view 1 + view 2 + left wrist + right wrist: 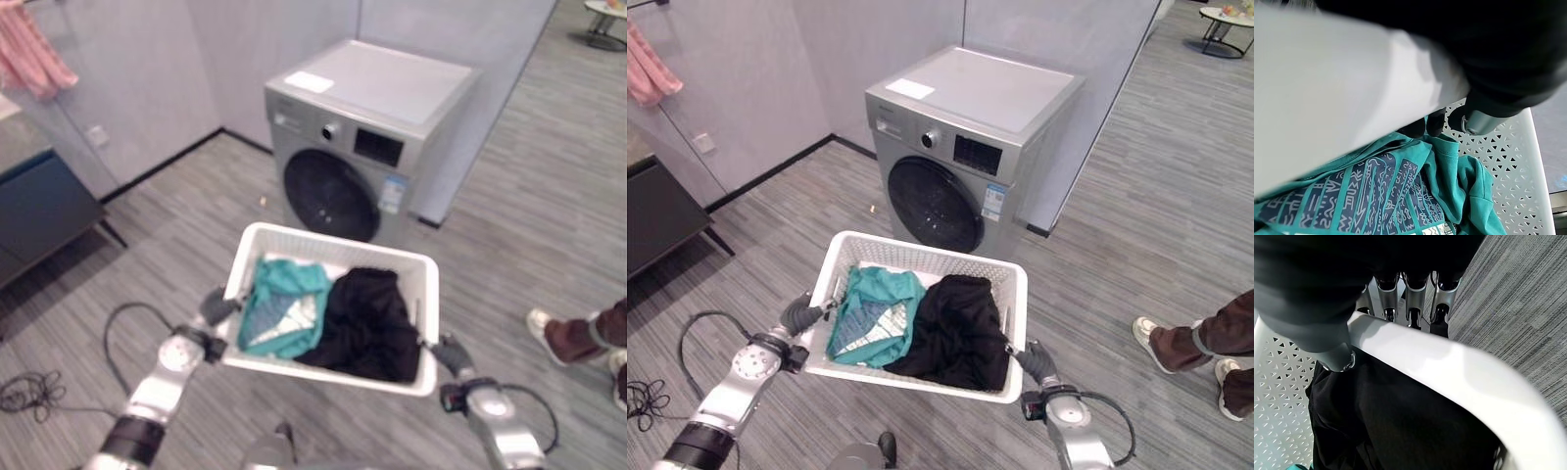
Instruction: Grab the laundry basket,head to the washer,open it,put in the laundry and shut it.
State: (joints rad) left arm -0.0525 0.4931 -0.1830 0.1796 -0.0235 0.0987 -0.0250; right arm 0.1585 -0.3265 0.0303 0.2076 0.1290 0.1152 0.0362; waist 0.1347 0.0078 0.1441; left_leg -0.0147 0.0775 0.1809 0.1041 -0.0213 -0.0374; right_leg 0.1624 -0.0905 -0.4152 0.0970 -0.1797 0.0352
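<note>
White perforated plastic marks the laundry basket (921,377), which is already off the floor and carried in front of the robot. The left hand (801,316) has its fingers curled over the rim of one short side, and the right hand (1034,361) is closed round the rim of the opposite side, fingers outside and thumb inside as the right wrist view shows. So the grab looks done. Inside lie a teal printed shirt (872,315) on the robot's left and a black garment (955,333) on its right, touching each other. Beyond the basket stands the grey washer (965,147), its round dark door (934,206) shut, so the walk seems close to finished. Setting the basket down, opening the door, loading and closing it all remain. A person's legs and shoes (1195,343) stand on the grey floor to the robot's right, cut off by the frame. Most of the left hand's fingers are hidden by the rim in its wrist view, and anything beneath the two garments cannot be made out.
</note>
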